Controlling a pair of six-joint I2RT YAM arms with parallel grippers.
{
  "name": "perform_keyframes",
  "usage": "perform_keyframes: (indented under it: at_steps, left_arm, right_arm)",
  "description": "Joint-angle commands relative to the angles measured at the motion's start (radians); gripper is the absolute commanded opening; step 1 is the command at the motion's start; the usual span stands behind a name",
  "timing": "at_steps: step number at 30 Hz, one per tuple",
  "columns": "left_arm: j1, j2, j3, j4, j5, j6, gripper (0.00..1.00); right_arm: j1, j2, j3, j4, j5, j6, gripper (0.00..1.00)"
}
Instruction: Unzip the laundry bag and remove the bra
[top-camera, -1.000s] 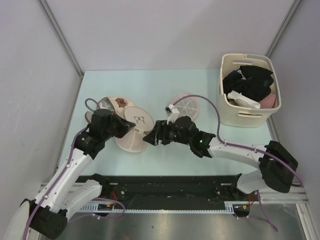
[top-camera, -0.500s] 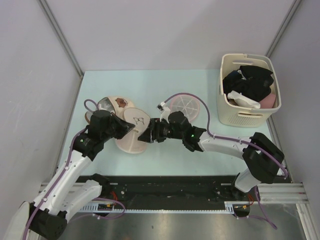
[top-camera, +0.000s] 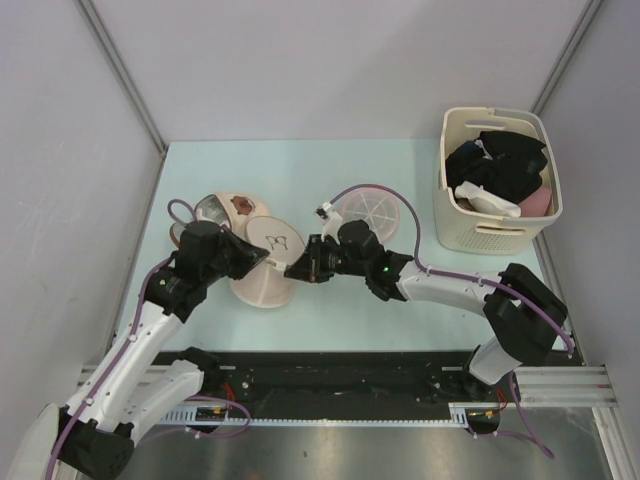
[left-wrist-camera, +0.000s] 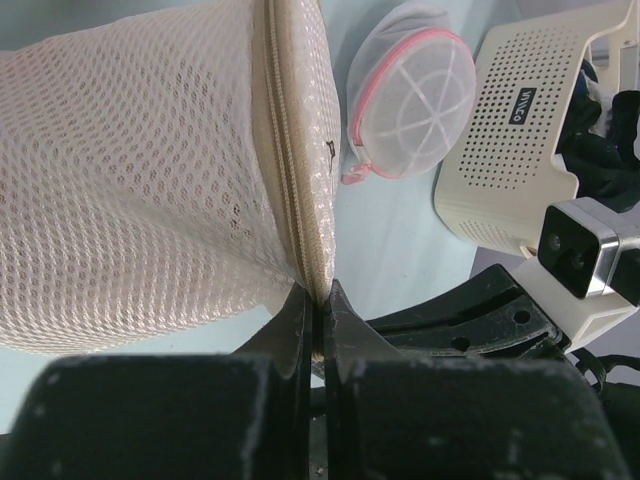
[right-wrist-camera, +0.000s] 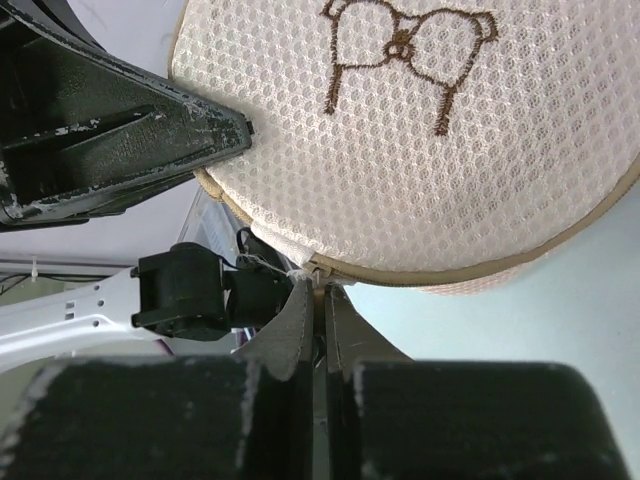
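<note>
The laundry bag (top-camera: 268, 268), a cream mesh drum, lies on its side at the table's left centre. One round end, stitched with a brown bow mark (right-wrist-camera: 405, 45), faces the right wrist view. My left gripper (top-camera: 258, 256) is shut on the bag's zipper seam (left-wrist-camera: 290, 150), pinching the rim from the left. My right gripper (top-camera: 294, 269) reaches in from the right and is shut on the zipper pull (right-wrist-camera: 322, 283) at the bag's edge. The zipper looks closed along its visible length. The bra is hidden.
A flat pink-rimmed mesh disc with white spokes (top-camera: 376, 212) lies just behind my right wrist. A beige dome with a brown patch (top-camera: 228, 207) sits behind the bag. A cream basket (top-camera: 492, 236) of black and white clothes stands at the far right.
My right gripper has moved left up to the bag and closed on the zipper pull. The left gripper has kept its grip on the seam and has not moved.
</note>
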Motion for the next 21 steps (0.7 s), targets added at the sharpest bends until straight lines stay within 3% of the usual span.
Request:
perform_keyframes:
  at_steps: [1,6,14,17,21]
  left_arm:
    - [0.009,-0.016,0.023,0.024,-0.009,0.037,0.01]
    - [0.020,-0.011,0.071,0.018,0.018,0.082,0.00]
    - [0.029,0.069,0.212,-0.025,0.156,0.188,0.00]
    - [0.029,0.055,0.217,0.001,0.179,0.189,0.00]
    - [0.030,0.088,0.221,0.018,0.216,0.214,0.00]
  right_arm:
    - [-0.007,-0.014,0.040,0.007,0.008,-0.026,0.00]
    - [-0.016,-0.031,0.026,-0.072,-0.006,-0.104,0.00]
    - [-0.220,-0.056,-0.134,0.009,-0.177,-0.184,0.00]
    - [-0.242,-0.052,-0.157,0.010,-0.210,-0.199,0.00]
    - [-0.199,-0.118,-0.166,-0.022,-0.121,-0.202,0.00]
